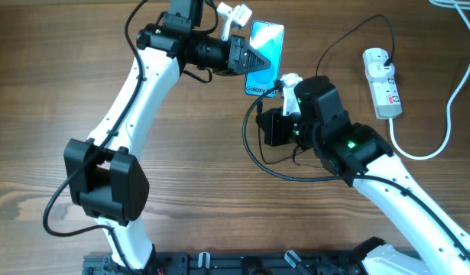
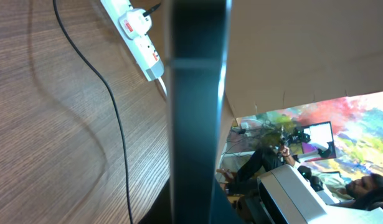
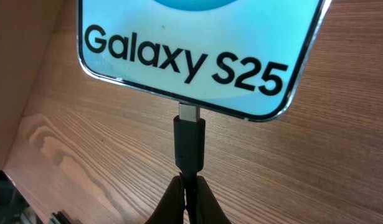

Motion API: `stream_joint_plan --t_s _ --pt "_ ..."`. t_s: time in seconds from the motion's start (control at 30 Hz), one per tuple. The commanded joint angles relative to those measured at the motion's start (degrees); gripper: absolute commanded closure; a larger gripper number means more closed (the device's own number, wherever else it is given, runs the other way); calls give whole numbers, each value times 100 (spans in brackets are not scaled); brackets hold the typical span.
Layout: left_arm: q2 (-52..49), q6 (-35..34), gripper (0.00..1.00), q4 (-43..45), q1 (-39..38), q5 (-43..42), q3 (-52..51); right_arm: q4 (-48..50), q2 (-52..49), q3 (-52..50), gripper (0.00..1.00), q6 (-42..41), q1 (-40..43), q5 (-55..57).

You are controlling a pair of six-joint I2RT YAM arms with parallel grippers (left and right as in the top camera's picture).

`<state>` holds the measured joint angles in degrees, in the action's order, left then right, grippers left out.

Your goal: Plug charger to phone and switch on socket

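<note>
The phone (image 1: 267, 55), teal screen with "Galaxy S25" text, is held off the table at the back centre by my left gripper (image 1: 248, 59), which is shut on its side. In the left wrist view the phone's dark edge (image 2: 197, 112) fills the middle. My right gripper (image 3: 190, 190) is shut on the charger's black connector (image 3: 189, 146). The connector's metal tip touches the port in the phone's lower edge (image 3: 191, 62). The charger cable (image 1: 341, 42) runs to its white adapter (image 1: 381, 55), plugged into the white socket strip (image 1: 384, 84) at the right.
The socket's thick white cord (image 1: 448, 114) loops off the right edge. The charger's slack curves above the wood under the right arm (image 1: 254, 153). In the left wrist view the socket (image 2: 136, 34) lies on the table and the cable hangs above it, with a room beyond.
</note>
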<state>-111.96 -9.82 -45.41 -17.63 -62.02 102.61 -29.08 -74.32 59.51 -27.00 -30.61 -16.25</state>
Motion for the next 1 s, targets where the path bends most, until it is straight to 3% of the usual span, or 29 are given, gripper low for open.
stream_joint_plan --t_s 0.0,0.97 --pt "-33 214 96 13 11 -57 48 33 -31 160 96 -42 -7 -68" --pt "-33 192 96 -2 -28 81 48 144 -33 168 96 -151 -9 -162"
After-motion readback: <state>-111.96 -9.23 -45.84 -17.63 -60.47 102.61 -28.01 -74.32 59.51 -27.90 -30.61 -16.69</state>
